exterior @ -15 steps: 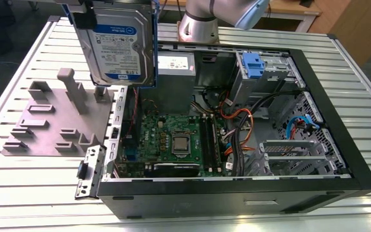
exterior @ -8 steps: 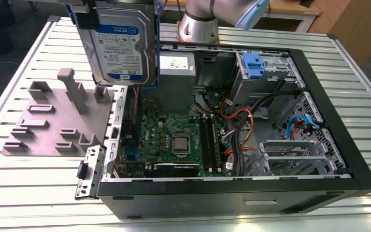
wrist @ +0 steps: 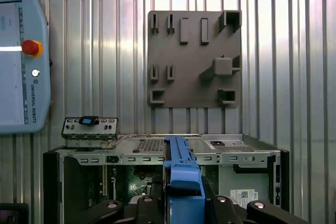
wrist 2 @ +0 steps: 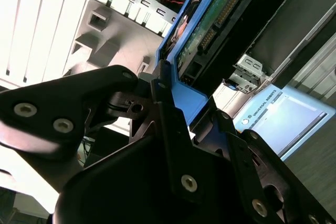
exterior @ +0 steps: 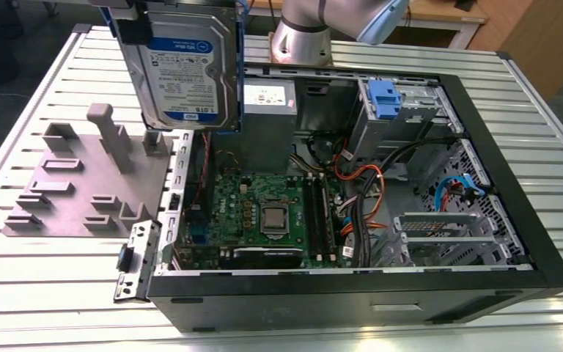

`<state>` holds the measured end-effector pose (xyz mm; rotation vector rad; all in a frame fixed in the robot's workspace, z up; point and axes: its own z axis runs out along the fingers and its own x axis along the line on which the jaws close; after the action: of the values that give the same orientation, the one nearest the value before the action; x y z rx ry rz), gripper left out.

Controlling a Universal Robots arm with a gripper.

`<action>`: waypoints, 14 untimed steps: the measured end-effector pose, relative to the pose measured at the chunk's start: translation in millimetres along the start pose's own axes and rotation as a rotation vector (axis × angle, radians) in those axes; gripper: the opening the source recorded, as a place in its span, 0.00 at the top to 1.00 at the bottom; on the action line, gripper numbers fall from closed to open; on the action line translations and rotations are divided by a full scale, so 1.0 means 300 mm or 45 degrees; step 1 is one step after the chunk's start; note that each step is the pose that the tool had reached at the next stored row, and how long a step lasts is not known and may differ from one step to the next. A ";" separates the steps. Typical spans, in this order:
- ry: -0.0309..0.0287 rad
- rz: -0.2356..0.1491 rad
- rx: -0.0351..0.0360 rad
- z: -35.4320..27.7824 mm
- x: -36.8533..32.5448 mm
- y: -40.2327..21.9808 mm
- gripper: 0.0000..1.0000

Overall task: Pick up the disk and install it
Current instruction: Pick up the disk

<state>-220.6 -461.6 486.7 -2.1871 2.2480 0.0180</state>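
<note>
Okay, disk (exterior: pixel 185 66) is up in the air at 11 o'clock in the exterior view. It stands on edge with the label side to camera, clear of the slatted table (exterior: pixel 27 293). Gripper (wrist 2: pixel 191 103) is clamped tight on its blue carrier frame, and the black fingers (wrist 2: pixel 170 129) press it from both sides in the second wrist view. Disk hangs over the border between grey fixture plate (exterior: pixel 67 191) at 9 o'clock and open computer case (exterior: pixel 360 293) at 5 o'clock. Motherboard (exterior: pixel 262 213) sits at 6 o'clock of the disk.
</note>
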 end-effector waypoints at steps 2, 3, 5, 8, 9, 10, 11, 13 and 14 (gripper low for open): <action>0.0000 0.000 0.0000 0.000 0.000 -0.001 0.64; 0.0000 0.000 0.0000 0.000 0.000 -0.002 0.64; 0.0000 0.000 0.0000 0.000 0.000 -0.005 0.64; -0.0001 0.000 0.0001 0.000 0.000 -0.012 0.64; -0.0002 0.000 0.0001 0.000 0.000 -0.015 0.64; 0.0000 0.000 0.0000 0.000 -0.001 -0.017 0.64; -0.0001 0.000 0.0001 0.000 -0.001 -0.020 0.64; 0.0001 0.000 0.0000 0.000 -0.001 -0.025 0.64; 0.0000 0.000 0.0000 0.000 -0.001 -0.027 0.64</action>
<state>-212.5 -461.6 486.7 -2.1871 2.2480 0.0180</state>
